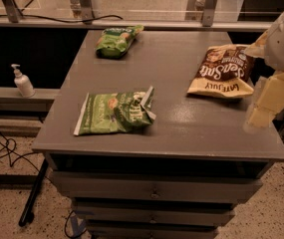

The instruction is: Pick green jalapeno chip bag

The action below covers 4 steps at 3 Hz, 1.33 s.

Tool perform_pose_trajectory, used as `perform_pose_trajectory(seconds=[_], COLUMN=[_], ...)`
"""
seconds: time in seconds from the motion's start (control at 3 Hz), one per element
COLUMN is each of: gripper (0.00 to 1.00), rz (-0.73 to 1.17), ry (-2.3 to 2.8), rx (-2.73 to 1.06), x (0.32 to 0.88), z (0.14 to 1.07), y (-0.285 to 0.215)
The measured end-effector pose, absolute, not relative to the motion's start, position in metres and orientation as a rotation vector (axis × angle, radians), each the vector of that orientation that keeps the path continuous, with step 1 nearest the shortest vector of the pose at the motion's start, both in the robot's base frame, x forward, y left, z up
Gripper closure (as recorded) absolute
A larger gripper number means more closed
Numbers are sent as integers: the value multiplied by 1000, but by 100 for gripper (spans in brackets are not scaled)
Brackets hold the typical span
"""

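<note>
The green jalapeno chip bag point(114, 113) lies flat on the grey table point(181, 133), near its front left, with whitish end seams and its right end crumpled. My gripper point(260, 114) hangs at the table's right edge, on the white arm coming in from the upper right. It is well to the right of the green bag and just below and to the right of the brown-and-cream chip bag point(223, 71). It holds nothing that I can see.
A smaller, plumper, brighter green bag point(117, 40) lies at the table's back left. A white pump bottle point(23, 82) stands on a ledge to the left. Drawers sit under the tabletop. Cables lie on the floor at the left.
</note>
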<state>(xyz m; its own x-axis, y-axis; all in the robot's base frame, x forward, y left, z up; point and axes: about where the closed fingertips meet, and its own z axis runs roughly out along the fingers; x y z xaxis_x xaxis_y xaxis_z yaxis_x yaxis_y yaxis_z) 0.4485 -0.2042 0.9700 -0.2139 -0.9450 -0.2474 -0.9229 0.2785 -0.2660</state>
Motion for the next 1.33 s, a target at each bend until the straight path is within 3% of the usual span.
perform_pose_trajectory(seconds=[0.67, 1.33], gripper=[0, 0], rz=[-74, 194], ry=[2189, 2075], rx=[-1675, -1560], x=[449, 464], z=[970, 935], y=[-201, -146])
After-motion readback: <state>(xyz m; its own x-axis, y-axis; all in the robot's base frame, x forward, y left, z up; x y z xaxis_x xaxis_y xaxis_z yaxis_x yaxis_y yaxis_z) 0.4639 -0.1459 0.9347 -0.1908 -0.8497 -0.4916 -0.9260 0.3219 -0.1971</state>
